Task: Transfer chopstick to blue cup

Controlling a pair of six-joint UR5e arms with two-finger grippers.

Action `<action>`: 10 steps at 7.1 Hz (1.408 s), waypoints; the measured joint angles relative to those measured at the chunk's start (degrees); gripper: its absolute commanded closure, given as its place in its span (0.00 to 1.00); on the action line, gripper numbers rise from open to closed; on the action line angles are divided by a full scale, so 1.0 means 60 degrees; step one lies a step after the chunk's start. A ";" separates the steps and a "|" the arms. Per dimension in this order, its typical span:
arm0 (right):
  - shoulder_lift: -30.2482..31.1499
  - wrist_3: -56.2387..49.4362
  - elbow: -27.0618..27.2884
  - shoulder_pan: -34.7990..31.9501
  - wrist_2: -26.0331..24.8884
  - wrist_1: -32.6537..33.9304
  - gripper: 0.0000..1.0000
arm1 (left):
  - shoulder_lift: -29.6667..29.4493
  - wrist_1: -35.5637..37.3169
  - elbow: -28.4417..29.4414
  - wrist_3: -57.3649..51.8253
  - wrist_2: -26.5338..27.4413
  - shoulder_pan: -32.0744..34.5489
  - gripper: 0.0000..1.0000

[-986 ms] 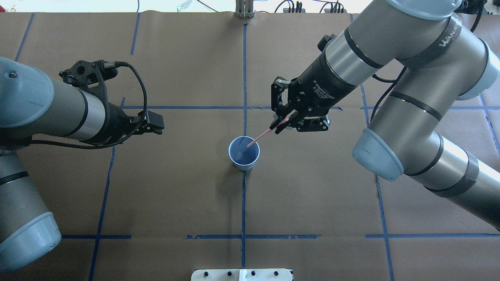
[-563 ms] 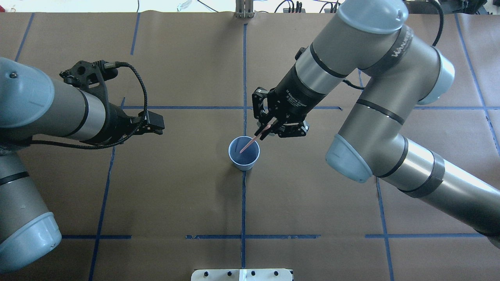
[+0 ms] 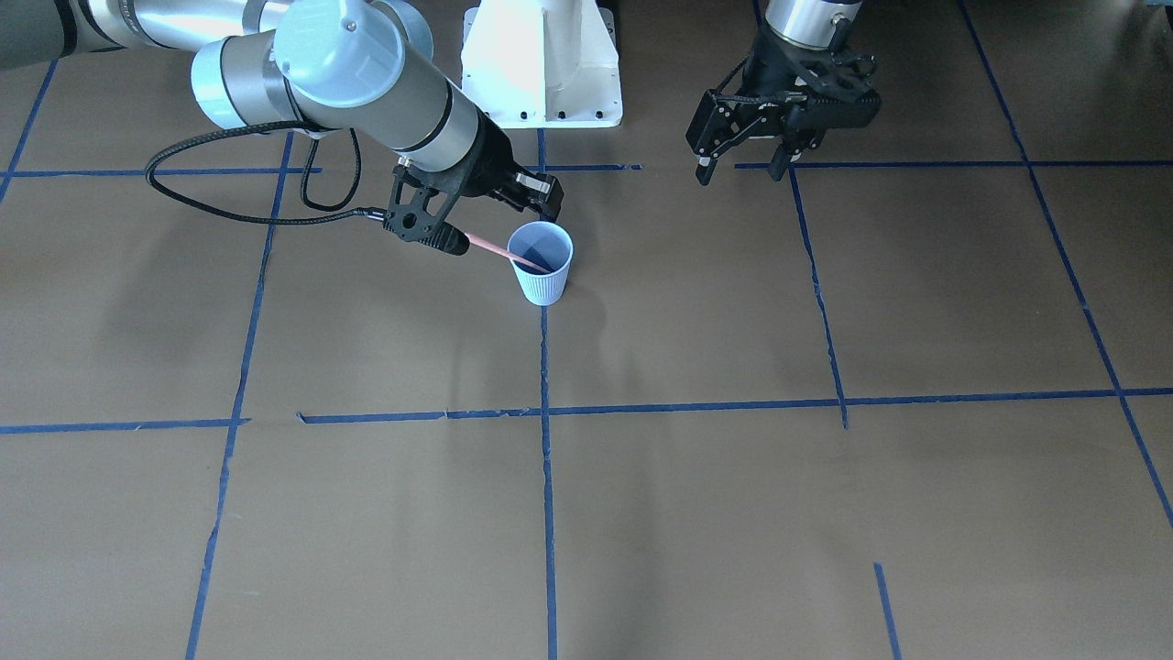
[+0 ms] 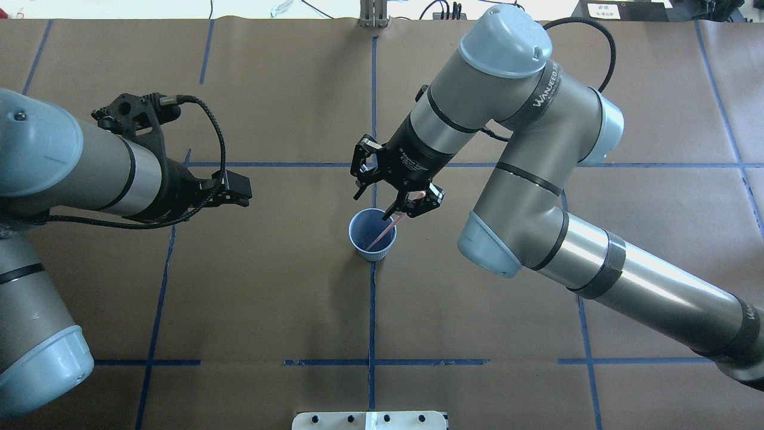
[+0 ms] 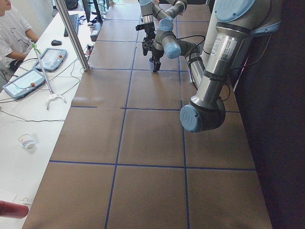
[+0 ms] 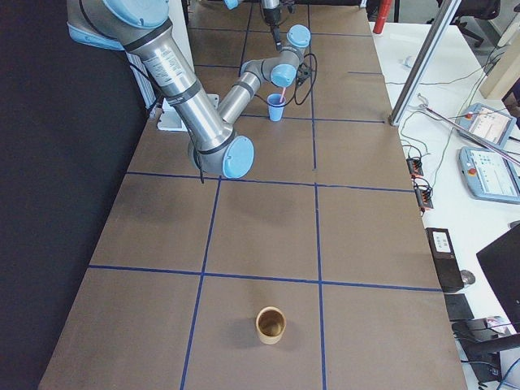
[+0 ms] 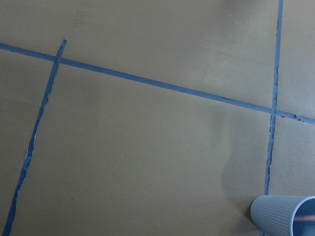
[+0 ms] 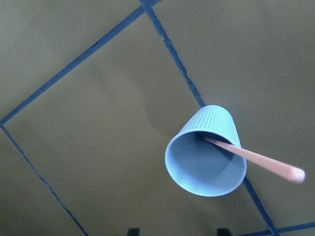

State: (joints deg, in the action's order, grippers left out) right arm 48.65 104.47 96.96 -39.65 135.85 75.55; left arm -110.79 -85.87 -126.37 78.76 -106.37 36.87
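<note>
The blue cup [image 4: 365, 230] stands upright at the table's middle on a tape line. It also shows in the front view [image 3: 542, 286] and the right wrist view [image 8: 206, 169]. The pink chopstick [image 4: 382, 232] leans inside the cup, its lower end at the bottom and its upper end sticking out over the rim [image 8: 256, 158] [image 3: 498, 249]. My right gripper [image 4: 382, 203] hovers just above the cup, open, its fingers apart, both to one side of the stick's top. My left gripper [image 3: 740, 170] is open and empty, well to the cup's left [image 4: 237, 194].
A brown cup [image 6: 270, 324] stands far off at the table's right end. The robot's white base [image 3: 542, 64] is at the near edge. Blue tape lines cross the brown table. An operator [image 5: 12, 26] and tablets are beside the table.
My right arm swung left over the cup, lowered the chopstick into it, and its fingers opened off the stick. The left arm has not moved.
</note>
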 measured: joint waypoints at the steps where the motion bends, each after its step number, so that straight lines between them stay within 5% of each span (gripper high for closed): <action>1: 0.0499 -0.0008 0.0645 -0.0322 0.0038 0.0000 0.00 | 0.0111 0.0000 -0.0022 -0.0272 -0.0014 0.0027 0.00; 3: 0.2412 -0.0229 0.2358 -0.1587 0.0208 0.0006 0.00 | 0.0547 0.0000 -0.0093 -0.1342 -0.0108 0.0275 0.00; 5: 0.4452 -0.1938 0.3225 -0.2753 0.0238 0.0007 0.00 | 0.1354 0.0000 -0.0142 -0.3468 -0.1336 0.1522 0.00; 8: 0.7746 -0.8224 0.3347 -0.4759 0.0216 0.0097 0.00 | 0.2738 0.0062 0.0544 -0.8396 -0.3719 0.4673 0.00; 10: 0.8631 -1.2946 0.2710 -0.6694 0.0191 0.0949 0.00 | 0.2786 0.0083 0.2794 -1.2480 -0.4708 0.6999 0.00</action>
State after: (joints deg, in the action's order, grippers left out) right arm 100.44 26.79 113.22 -79.81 137.00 81.24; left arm -94.07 -85.37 -109.61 3.88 -134.62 78.86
